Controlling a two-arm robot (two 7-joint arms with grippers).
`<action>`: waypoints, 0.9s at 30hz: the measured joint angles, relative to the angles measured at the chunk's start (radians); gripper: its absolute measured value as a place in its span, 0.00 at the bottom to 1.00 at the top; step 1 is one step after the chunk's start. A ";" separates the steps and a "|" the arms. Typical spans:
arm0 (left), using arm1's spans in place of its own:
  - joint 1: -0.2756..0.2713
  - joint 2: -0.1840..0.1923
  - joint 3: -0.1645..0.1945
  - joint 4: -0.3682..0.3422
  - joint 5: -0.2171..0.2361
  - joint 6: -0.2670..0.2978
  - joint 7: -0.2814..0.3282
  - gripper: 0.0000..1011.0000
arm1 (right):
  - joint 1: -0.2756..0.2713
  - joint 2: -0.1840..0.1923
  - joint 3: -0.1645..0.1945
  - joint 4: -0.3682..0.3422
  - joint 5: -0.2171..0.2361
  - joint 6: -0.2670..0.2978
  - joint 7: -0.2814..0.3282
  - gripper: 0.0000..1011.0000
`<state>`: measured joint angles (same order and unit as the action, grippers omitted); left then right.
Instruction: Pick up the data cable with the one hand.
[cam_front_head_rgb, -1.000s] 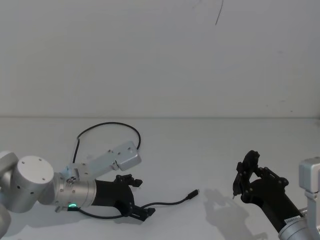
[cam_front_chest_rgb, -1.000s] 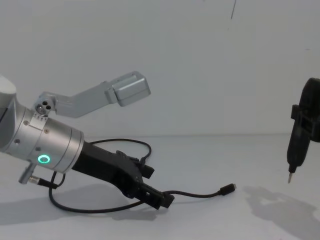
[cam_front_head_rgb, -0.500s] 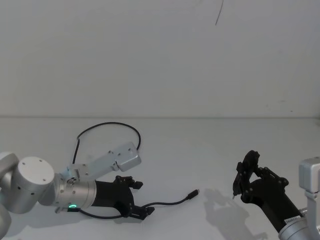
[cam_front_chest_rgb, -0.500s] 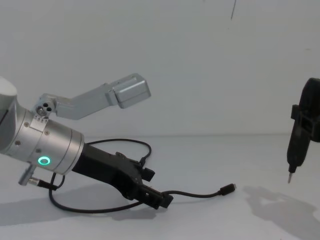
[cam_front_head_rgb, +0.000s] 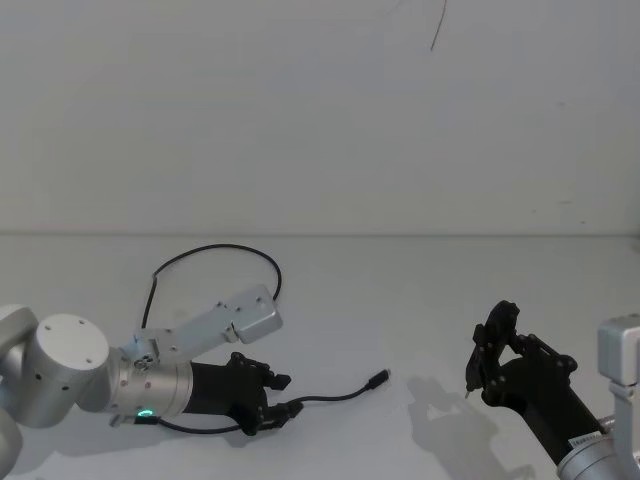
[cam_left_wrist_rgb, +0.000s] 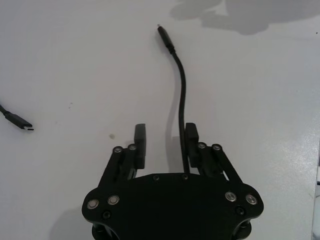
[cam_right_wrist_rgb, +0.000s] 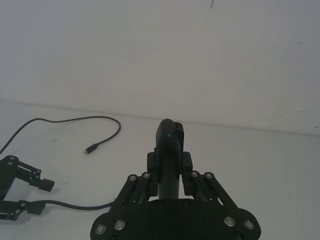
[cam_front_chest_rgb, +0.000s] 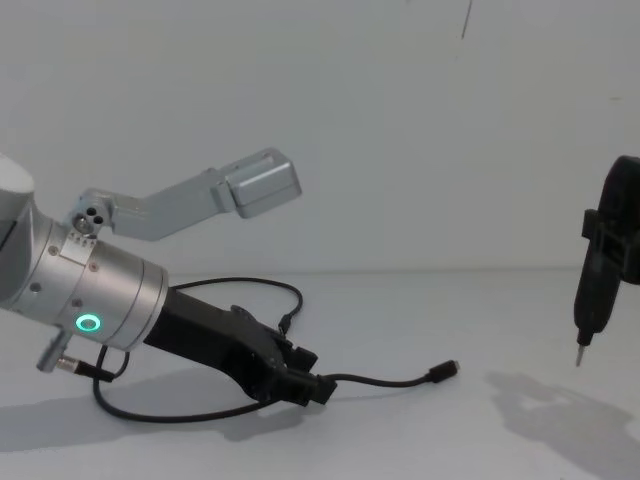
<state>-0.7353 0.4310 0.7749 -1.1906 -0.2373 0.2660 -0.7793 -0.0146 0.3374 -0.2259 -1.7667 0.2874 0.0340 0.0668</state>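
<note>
Well, the left gripper (cam_front_head_rgb: 283, 395) is lying low over the white table (cam_front_head_rgb: 400, 300) on the robot's left, with a green ring light (cam_front_chest_rgb: 89, 322) glowing on its silver wrist (cam_front_chest_rgb: 95, 290). Its black fingers (cam_left_wrist_rgb: 140, 145) are standing parted rather than clamped. The data cable (cam_left_wrist_rgb: 183, 100) is running up between them, hugging the inner face of one finger and leaving a clear gap to the other, so nothing is pinching it yet. From there the cable is trailing out toward the middle of the table and ending in a small plug (cam_front_head_rgb: 380, 377). Behind the wrist it is sweeping back in a wide loop (cam_front_head_rgb: 215, 248), and its other plug (cam_front_chest_rgb: 285, 322) is sitting just beside the gripper. Over on the right, the right gripper (cam_right_wrist_rgb: 169, 162) is hanging above the table, squeezed tight on a dark pen-like tool (cam_front_chest_rgb: 600, 290) whose thin tip is pointing down, well apart from the cable.
</note>
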 joint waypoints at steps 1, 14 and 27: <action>0.000 0.000 0.000 0.000 0.000 0.000 0.000 0.43 | 0.000 0.000 0.000 0.000 0.000 0.000 0.000 0.26; 0.000 0.000 0.000 0.000 0.000 0.000 0.001 0.07 | 0.000 0.000 0.000 0.000 0.000 0.000 0.000 0.26; 0.009 0.014 0.002 -0.026 0.005 -0.057 -0.020 0.05 | 0.010 -0.006 0.003 0.005 -0.001 -0.015 0.012 0.26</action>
<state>-0.7262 0.4453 0.7770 -1.2168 -0.2318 0.2089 -0.7993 -0.0043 0.3316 -0.2225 -1.7618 0.2866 0.0192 0.0787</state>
